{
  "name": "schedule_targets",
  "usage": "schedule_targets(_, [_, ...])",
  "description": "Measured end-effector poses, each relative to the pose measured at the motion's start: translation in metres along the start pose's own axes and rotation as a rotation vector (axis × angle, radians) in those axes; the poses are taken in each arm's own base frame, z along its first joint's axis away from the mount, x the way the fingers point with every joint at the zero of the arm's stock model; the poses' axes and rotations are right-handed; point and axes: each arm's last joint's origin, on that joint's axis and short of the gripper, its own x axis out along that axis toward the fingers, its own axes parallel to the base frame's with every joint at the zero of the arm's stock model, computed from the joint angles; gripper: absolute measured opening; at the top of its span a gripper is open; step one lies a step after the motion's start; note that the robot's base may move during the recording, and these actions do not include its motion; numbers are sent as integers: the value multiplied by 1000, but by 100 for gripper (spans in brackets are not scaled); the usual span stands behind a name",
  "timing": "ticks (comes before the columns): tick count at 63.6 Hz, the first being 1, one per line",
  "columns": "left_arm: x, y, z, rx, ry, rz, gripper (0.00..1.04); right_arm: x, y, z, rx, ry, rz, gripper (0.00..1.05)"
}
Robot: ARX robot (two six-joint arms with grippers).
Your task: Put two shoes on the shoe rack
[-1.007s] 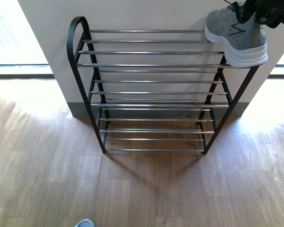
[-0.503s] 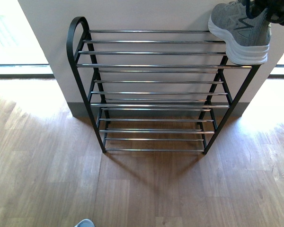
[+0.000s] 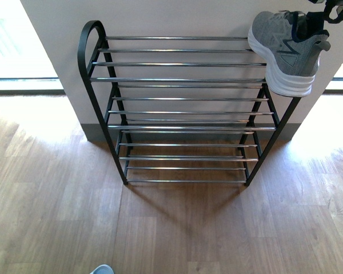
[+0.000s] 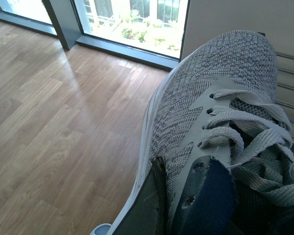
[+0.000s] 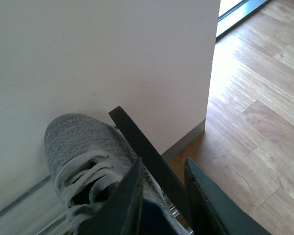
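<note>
- Right gripper (image 5: 162, 169): we see its fingers opening at the heel collar of a sneaker (image 3: 283, 48), which is tilted beneath it.
- Under this gripper, the sneaker's toe lies over the top bars of the rack (image 3: 183, 80). The heel overhangs the end rail, and we cannot tell whether the sole touches.
- Left gripper (image 4: 161, 208): one finger (image 4: 148, 205) shows, pressed to the side of the other sneaker (image 4: 210, 88). It is clamped at the collar, toe pointing away.
- Sandal (image 4: 100, 229): on the floor (image 4: 54, 122) below that gripper.
</note>
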Motion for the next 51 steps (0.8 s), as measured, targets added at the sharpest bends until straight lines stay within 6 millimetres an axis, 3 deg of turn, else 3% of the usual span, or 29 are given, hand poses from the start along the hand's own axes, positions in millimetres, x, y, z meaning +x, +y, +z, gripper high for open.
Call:
schedule_targets(14, [0, 0, 0, 1, 0, 0, 2, -13, 2, -18, -18, 39, 60, 67])
schedule_targets(25, [0, 0, 0, 0, 0, 0, 2, -23, 3, -4, 0, 14, 125, 96])
schedule_targets(39, [0, 0, 0, 0, 0, 0, 2, -47, -13, 27, 12, -25, 267, 96])
schedule_targets(48, [0, 0, 0, 0, 0, 0, 2, -79, -37, 47, -26, -32, 436, 96])
schedule_targets(51, [0, 0, 0, 0, 0, 0, 2, -99, -53, 55, -56, -36, 528, 96])
